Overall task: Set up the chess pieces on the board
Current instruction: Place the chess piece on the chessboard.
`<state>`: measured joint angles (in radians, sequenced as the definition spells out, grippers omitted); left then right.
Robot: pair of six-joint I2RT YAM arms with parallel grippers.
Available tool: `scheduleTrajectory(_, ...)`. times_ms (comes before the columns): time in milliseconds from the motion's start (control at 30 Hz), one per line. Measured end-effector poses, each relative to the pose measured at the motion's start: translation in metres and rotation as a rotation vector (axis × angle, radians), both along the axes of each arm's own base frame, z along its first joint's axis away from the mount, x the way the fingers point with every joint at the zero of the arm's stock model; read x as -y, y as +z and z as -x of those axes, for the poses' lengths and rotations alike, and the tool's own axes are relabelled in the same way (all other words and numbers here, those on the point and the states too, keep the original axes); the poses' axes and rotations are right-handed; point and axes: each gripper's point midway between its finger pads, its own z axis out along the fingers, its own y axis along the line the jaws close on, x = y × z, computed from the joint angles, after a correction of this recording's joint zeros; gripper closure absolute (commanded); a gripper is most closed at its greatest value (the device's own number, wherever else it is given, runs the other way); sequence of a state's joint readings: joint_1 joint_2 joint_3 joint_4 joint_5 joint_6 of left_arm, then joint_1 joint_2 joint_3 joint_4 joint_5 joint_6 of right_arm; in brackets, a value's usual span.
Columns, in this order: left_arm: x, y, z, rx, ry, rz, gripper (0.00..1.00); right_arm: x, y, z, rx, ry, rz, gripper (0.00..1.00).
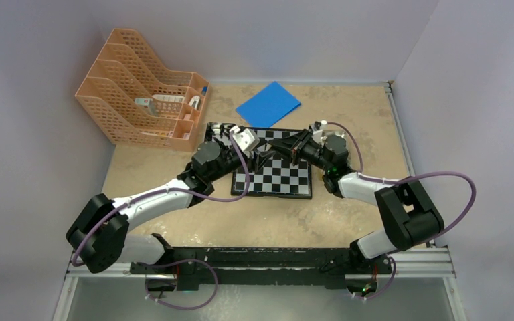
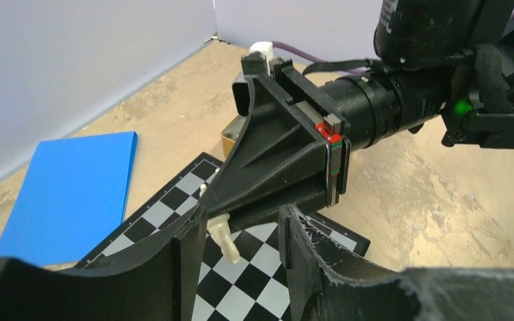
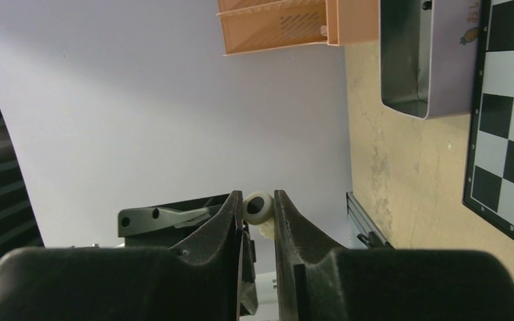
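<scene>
The board lies in the middle of the table, under both grippers. My right gripper is shut on a pale cream-white chess piece, whose round base shows between the fingertips. In the left wrist view the right gripper reaches in from the upper right and holds that piece tilted above the board. My left gripper is open, with its fingers either side of the hanging piece, which is close to the left finger. In the top view both grippers meet over the board's far half.
An orange file rack stands at the back left. A plain blue sheet lies behind the board. A grey metal tin sits beside the board's edge. Walls enclose the table on three sides.
</scene>
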<state>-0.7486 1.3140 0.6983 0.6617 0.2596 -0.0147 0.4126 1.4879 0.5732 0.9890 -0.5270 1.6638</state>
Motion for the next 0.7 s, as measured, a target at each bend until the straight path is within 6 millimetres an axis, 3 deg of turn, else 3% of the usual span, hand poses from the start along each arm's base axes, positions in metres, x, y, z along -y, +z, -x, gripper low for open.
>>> scheduleTrajectory(233,0.0,-0.012,-0.002,-0.027,0.007,-0.023,0.61,0.0,0.009,-0.003,0.016,-0.006,-0.01,0.84)
scheduleTrajectory(533,0.0,-0.026,-0.008,-0.05,0.032,-0.045,0.73,0.001,0.016,-0.001,0.027,-0.011,-0.012,0.84)
scheduleTrajectory(633,0.001,-0.028,-0.009,-0.054,0.033,-0.049,0.86,0.001,0.017,-0.001,0.028,-0.011,-0.013,0.84)
scheduleTrajectory(700,0.001,-0.029,-0.011,-0.056,0.037,-0.051,0.89,0.002,0.017,-0.001,0.028,-0.013,-0.013,0.84)
